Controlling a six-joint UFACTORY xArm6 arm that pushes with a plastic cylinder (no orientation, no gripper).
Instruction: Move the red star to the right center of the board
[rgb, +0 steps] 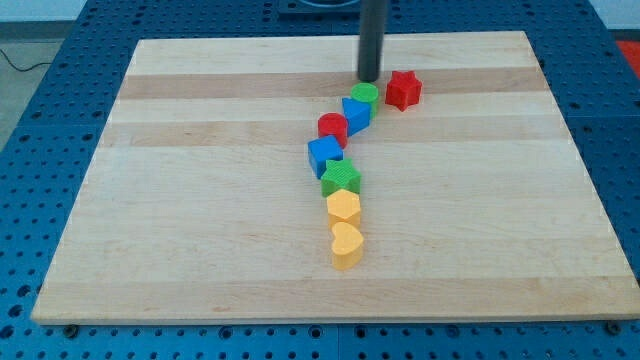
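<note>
The red star (404, 89) lies on the wooden board (200, 180) near the view's top, right of the middle. My tip (368, 79) stands just left of the star, a small gap apart, and just above a green cylinder (365, 96). A curved chain of blocks runs down from there: a blue block (357, 115), a red cylinder (333, 127), a blue cube (324, 156), a green star-like block (341, 180), a yellow hexagon block (344, 208) and a yellow heart (347, 244).
The board lies on a blue perforated table (60, 60). The board's right edge (590, 180) runs down the view's right.
</note>
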